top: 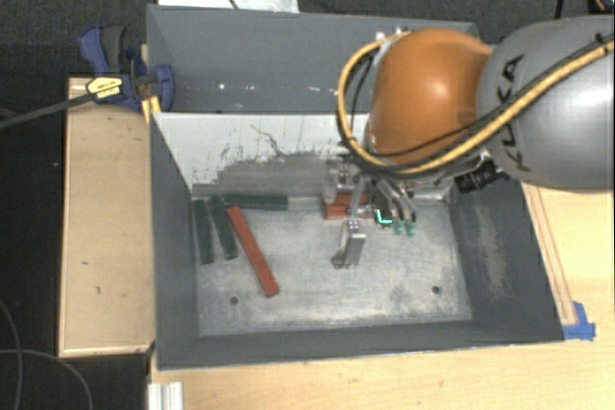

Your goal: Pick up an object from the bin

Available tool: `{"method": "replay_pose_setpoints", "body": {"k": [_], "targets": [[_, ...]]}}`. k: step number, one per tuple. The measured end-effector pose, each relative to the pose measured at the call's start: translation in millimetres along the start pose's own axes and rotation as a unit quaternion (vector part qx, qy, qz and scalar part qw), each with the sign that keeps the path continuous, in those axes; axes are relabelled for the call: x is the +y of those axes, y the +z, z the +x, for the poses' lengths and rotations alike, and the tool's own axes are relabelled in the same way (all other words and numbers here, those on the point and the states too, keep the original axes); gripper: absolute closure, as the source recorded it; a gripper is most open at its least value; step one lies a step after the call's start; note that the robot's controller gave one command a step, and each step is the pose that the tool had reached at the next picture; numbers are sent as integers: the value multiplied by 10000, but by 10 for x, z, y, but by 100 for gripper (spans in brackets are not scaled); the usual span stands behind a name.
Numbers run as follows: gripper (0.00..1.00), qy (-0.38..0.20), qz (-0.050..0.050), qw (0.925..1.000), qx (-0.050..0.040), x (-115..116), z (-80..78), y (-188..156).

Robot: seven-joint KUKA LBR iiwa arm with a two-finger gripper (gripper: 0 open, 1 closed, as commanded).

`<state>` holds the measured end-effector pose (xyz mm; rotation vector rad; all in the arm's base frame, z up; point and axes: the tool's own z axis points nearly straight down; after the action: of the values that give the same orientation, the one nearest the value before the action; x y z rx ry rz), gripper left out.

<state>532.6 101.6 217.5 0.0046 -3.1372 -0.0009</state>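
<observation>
My gripper [347,250] hangs below the arm's orange cover, low over the middle of the bin floor. A small red-brown block [336,206] lies just behind it, close to the gripper's upper part. I cannot tell whether they touch. A small green thing [401,224] shows to the gripper's right, under the arm. A long orange-red bar [253,252] lies slanted on the floor to the left, well apart from the gripper.
Three dark green bars lie at the bin's left: two side by side [204,230] [225,232] and one crosswise [256,202] near the back wall. The arm covers the bin's back right.
</observation>
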Motion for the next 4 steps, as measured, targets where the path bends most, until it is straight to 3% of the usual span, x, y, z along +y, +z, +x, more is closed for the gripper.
{"method": "replay_pose_setpoints", "body": {"k": [1,2,3,4], "targets": [[0,2363,-7,9717,-17,382,-479,796],[0,3327,-14,9430,-16,1126,-465,1476],[100,3336,-23,9427,-59,1102,-500,1433],[100,3261,-22,9453,-45,1075,-535,1140]]}}
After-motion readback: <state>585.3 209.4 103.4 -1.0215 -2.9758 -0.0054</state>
